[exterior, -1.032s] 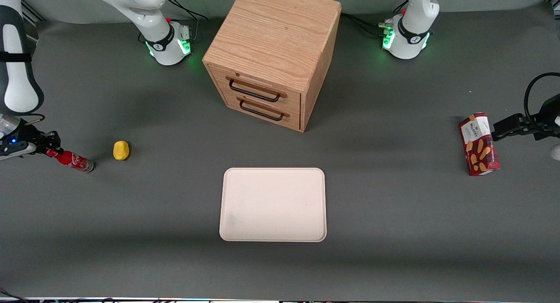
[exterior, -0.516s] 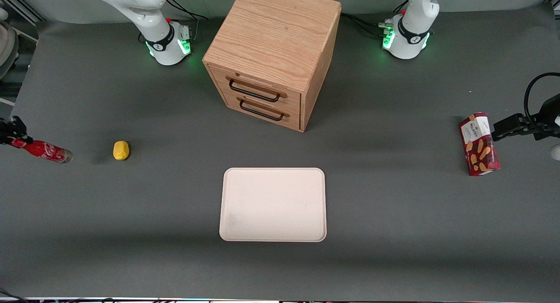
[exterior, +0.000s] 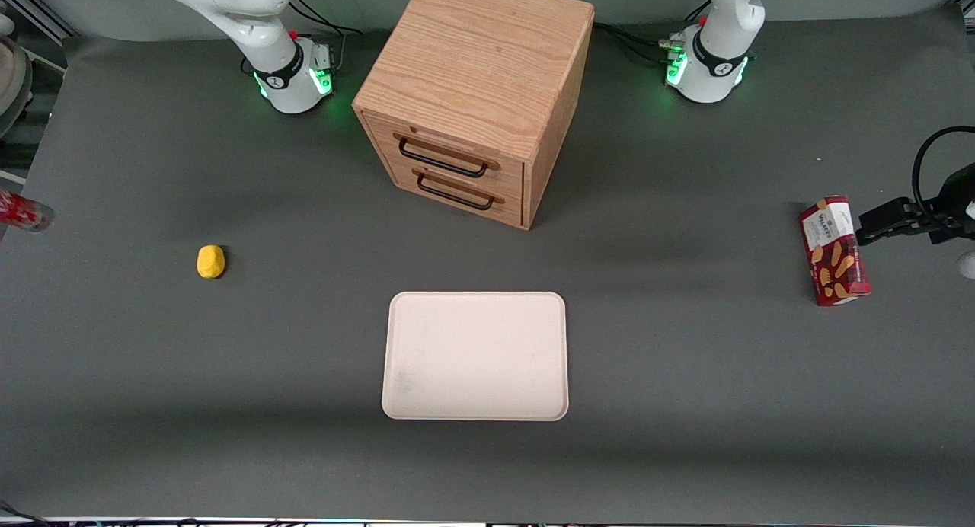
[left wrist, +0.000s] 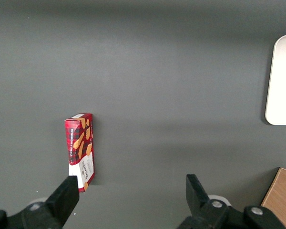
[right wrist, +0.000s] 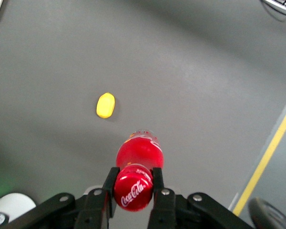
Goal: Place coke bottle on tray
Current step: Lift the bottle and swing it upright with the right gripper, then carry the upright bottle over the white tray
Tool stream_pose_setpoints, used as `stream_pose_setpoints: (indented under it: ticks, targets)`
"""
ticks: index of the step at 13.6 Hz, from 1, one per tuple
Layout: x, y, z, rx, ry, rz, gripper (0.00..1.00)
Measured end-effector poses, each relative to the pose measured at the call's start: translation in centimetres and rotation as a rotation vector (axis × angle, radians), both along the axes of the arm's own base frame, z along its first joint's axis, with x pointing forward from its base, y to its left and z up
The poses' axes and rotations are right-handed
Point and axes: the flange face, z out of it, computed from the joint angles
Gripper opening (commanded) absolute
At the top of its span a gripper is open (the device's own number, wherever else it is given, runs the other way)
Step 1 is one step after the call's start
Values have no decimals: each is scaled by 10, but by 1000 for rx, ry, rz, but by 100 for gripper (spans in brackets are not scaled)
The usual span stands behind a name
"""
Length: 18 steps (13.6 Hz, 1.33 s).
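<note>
Right wrist view shows the gripper (right wrist: 133,188) clamped on the coke bottle (right wrist: 136,177), its two black fingers (right wrist: 110,187) pressing either side of the neck just under the red cap, whose white script logo faces the camera. The bottle hangs clear of the grey worktop (right wrist: 190,81), with its clear base pointing down toward it. A small yellow lemon-shaped object (right wrist: 105,105) lies on the worktop below, near the bottle but apart from it. From the front view only the bottle's base end (exterior: 23,212) shows, at the picture's edge toward the working arm's end of the worktop, lifted and hanging roughly upright; the gripper itself is out of that picture. The tray (exterior: 476,356) sits flat in the middle of the worktop, well apart from the bottle, nearer the front camera than the wooden drawer cabinet (exterior: 476,93). The yellow object (exterior: 211,261) rests between the bottle and the tray. A red snack box (exterior: 834,250) lies toward the parked arm's end.
</note>
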Motion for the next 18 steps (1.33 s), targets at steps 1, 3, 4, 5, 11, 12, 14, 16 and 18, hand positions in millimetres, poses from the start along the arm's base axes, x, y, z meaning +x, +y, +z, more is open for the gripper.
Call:
stream_pose_setpoints:
  ticks: [1, 3, 4, 5, 11, 12, 14, 16, 18]
  targets:
    - [-8, 3, 20, -5, -2, 1, 0]
    - [-22, 10, 48, -8, -4, 1, 0]
    - [-26, 12, 56, -10, -7, 2, 0]
    - [-28, 14, 60, -10, -8, 5, 0]
    - [25, 118, 52, -4, 8, 38, 0]
    - [36, 148, 50, -3, 21, 33, 0]
    - [55, 214, 49, -5, 40, 14, 0]
    - [69, 280, 46, -2, 41, -11, 0]
    - [80, 338, 38, 21, 49, -65, 0]
